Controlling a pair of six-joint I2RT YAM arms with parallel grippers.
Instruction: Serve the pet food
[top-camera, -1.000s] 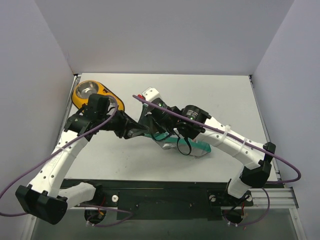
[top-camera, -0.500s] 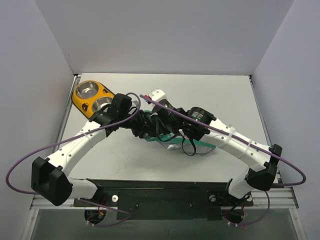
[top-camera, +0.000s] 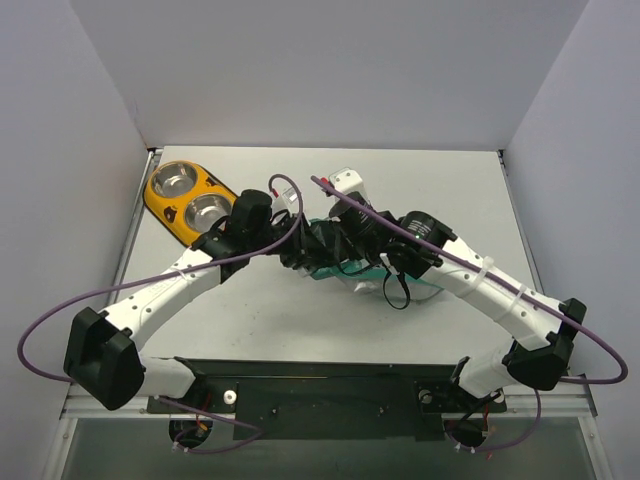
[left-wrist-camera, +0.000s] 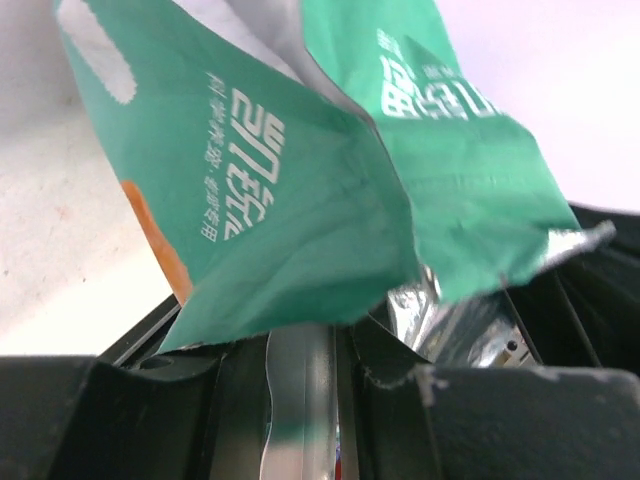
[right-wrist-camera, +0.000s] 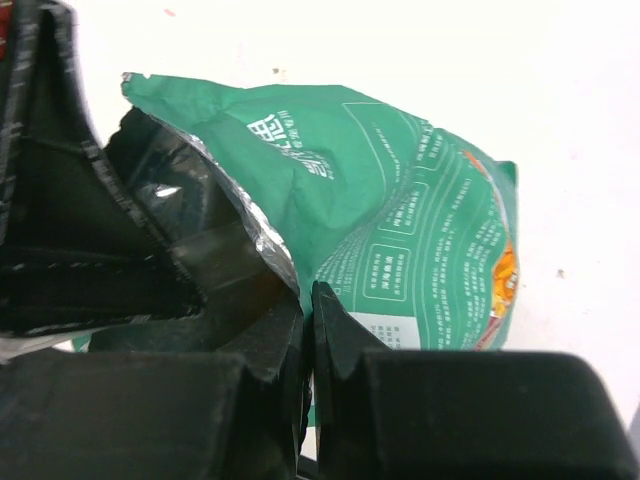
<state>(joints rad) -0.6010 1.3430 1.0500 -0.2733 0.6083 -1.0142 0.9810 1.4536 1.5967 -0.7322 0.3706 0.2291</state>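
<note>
I am pinching the pouch (right-wrist-camera: 420, 220) with my right hand (right-wrist-camera: 308, 300). Its two fingers are pressing tight together, and the pouch's torn foil lip is running down between their tips. The pouch is teal with white print and is creasing across its middle. Its mouth is gaping open on the side facing my left arm.

My left hand (left-wrist-camera: 302, 345) is sitting just under the pouch's open lip. Its fingers are standing narrow, partway closed on a clear glossy strip that is running up beneath that lip. I am taking the strip for the handle of the scoop (left-wrist-camera: 300, 400); the pouch is hiding the rest of it. From my right wrist, the black body of my left hand is covering part of the pouch's mouth.

The food is not showing in any view. The mouth of the pouch is giving me only dark foil, so I cannot tell where the pellets are lying.

The yellow feeder (top-camera: 155, 198) is lying on the surface (top-camera: 420, 190) well apart from the pouch, out past its mouth end on my left arm's side.
</note>
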